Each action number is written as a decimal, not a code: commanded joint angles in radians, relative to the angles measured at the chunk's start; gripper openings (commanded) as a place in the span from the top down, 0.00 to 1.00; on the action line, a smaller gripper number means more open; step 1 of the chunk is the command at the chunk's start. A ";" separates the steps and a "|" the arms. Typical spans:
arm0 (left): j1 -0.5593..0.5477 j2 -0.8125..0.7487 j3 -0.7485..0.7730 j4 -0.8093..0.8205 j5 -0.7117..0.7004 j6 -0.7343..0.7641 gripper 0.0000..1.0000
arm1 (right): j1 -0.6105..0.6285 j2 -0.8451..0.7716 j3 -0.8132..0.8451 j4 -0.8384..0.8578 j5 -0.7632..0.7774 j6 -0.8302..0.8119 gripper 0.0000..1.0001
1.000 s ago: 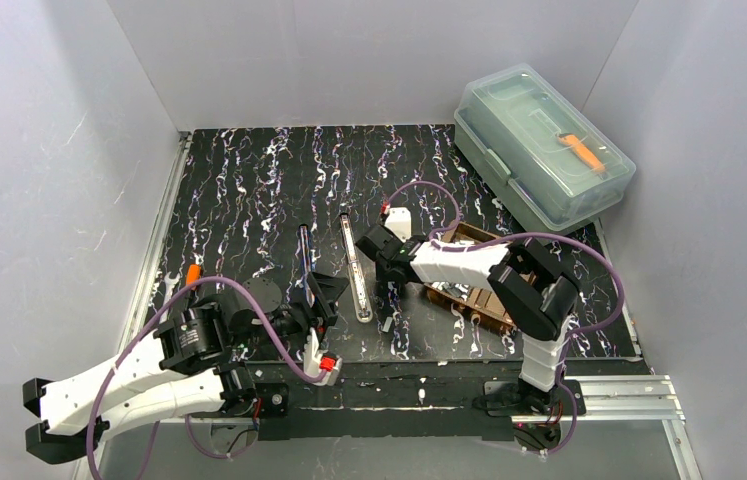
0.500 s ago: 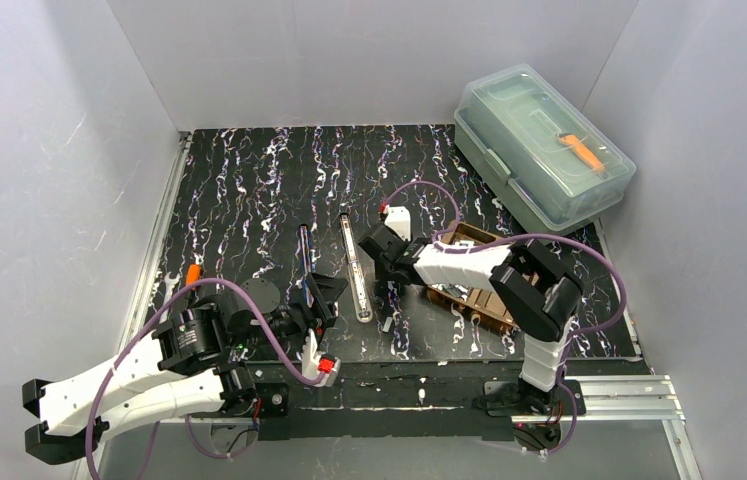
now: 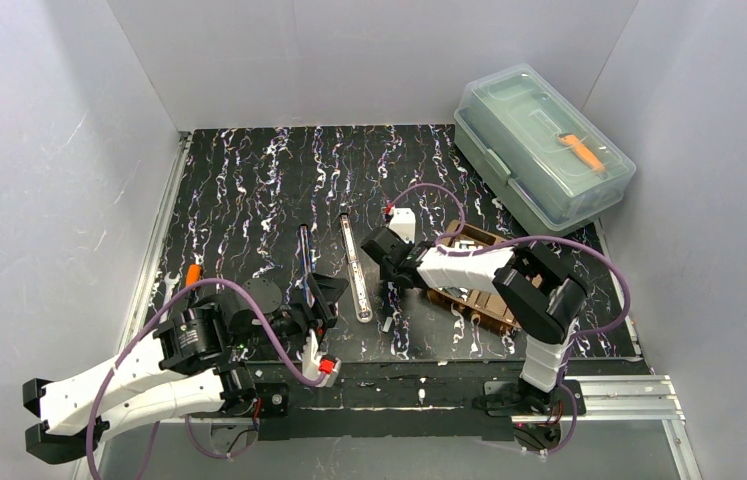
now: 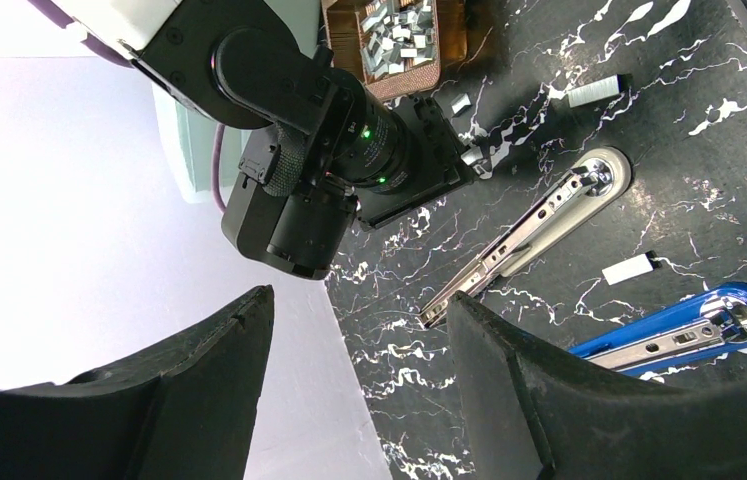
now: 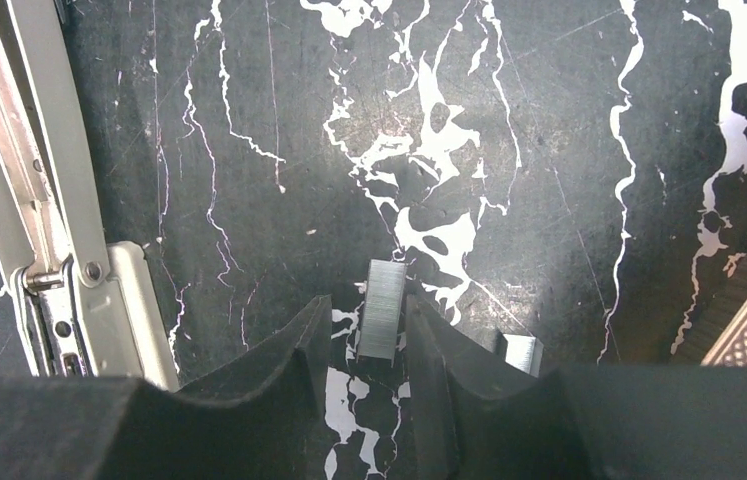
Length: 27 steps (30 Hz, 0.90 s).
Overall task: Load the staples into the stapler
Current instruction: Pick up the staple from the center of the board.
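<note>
A silver stapler (image 3: 354,265) and a blue stapler (image 3: 304,255) lie opened flat side by side on the black marbled mat. My right gripper (image 3: 392,278) hangs low just right of the silver stapler (image 5: 49,200). In the right wrist view its jaws (image 5: 364,305) stand narrowly open around a short grey staple strip (image 5: 382,308). The strip is against the right finger, with a gap to the left finger. Another strip (image 5: 519,352) lies beside that finger. My left gripper (image 3: 311,300) is wide open and empty (image 4: 359,300) near the staplers' front ends.
A brown tray (image 3: 484,308) holding several staple strips (image 4: 399,35) sits under the right arm. Loose strips (image 4: 629,268) lie on the mat, one (image 3: 386,322) in front of the right gripper. A clear lidded box (image 3: 544,145) stands at the back right.
My right gripper has shifted slightly to the front and to the right. The left arm and both staplers have not moved.
</note>
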 commanded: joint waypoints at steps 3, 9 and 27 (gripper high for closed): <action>-0.005 0.008 0.020 -0.011 0.016 0.009 0.38 | 0.034 0.006 -0.039 -0.139 0.016 0.067 0.58; -0.005 0.007 0.023 -0.015 0.017 0.012 0.38 | 0.055 0.008 -0.038 -0.163 0.033 0.091 0.60; -0.005 0.008 -0.015 0.000 0.016 0.008 0.38 | 0.051 -0.160 -0.010 -0.171 -0.022 0.044 0.86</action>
